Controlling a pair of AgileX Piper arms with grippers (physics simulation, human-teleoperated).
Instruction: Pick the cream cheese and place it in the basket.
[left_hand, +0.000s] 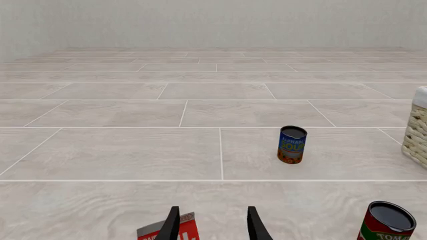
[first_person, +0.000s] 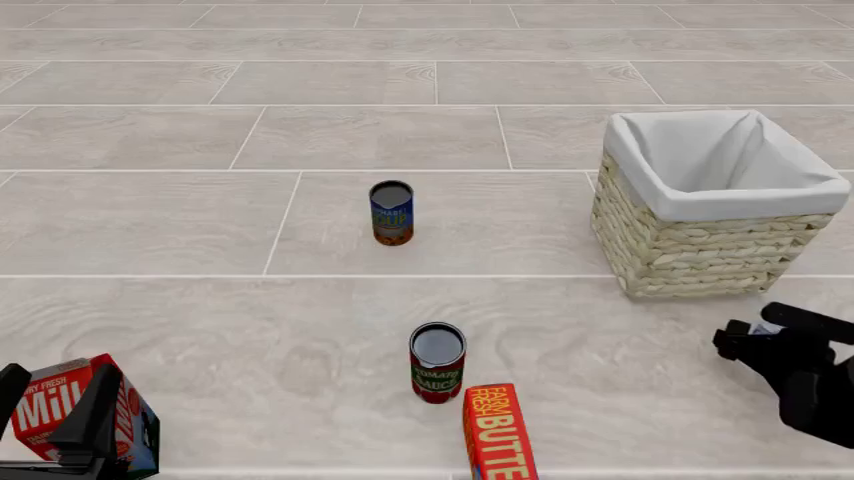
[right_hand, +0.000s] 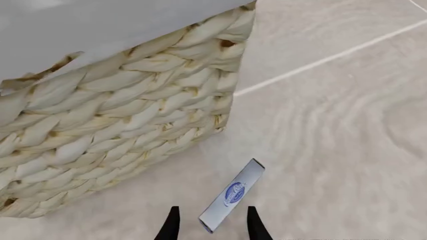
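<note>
The cream cheese, a small flat blue-and-white box, lies on the floor close to the basket's near corner; in the front view only a pale sliver of it shows at the gripper tip. My right gripper is open, its fingertips on either side of the box's near end, not closed on it. The wicker basket with a white liner stands at the right; it also shows in the right wrist view and the left wrist view. My left gripper is open and empty at the near left.
A red milk carton stands right beside the left gripper. An orange-red butter box and a tomato sauce can stand at the near middle. An alphabet soup can stands farther back.
</note>
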